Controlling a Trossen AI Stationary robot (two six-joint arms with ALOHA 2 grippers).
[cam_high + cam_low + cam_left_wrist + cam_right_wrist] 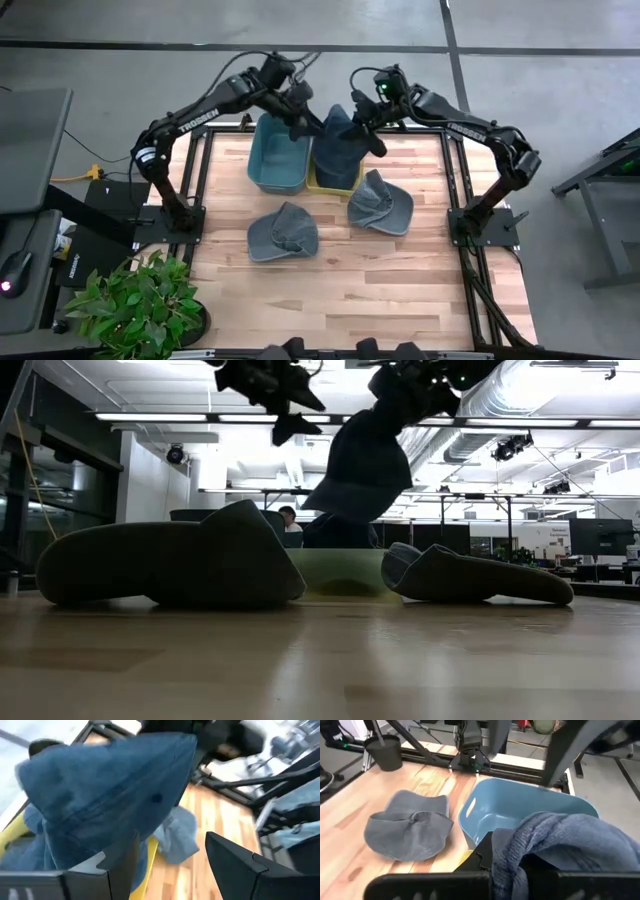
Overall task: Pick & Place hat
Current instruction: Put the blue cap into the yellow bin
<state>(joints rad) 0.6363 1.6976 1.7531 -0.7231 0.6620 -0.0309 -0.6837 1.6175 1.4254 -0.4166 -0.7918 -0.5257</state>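
Observation:
A blue denim hat (pixel 338 150) hangs in the air over the yellow bin (pixel 322 188), with my right gripper (pixel 507 865) shut on it at the table's far side. Seen from the low view, the hat (pixel 362 465) dangles below that gripper. My left gripper (pixel 170 850) stands open right beside the hanging hat (pixel 110 795), above the blue bin's (pixel 275 160) far right corner; whether a finger brushes the cloth I cannot tell. Two more hats lie flat on the wood, one mid-table (pixel 283 232) and one to its right (pixel 381 202). My right gripper pinches a thin bit of the hat's cloth (pixel 520 852) between its two fingers. The fingers slant downward from the table's right side. The hat hangs slack below them, lifted clear of the table, above the yellow bin.
The blue bin (pixel 505 807) stands at the back beside the yellow bin (pixel 340 572), which holds some blue cloth (pixel 30 850). The near half of the table is bare wood. A potted plant (pixel 135 305) sits off the table's near left corner.

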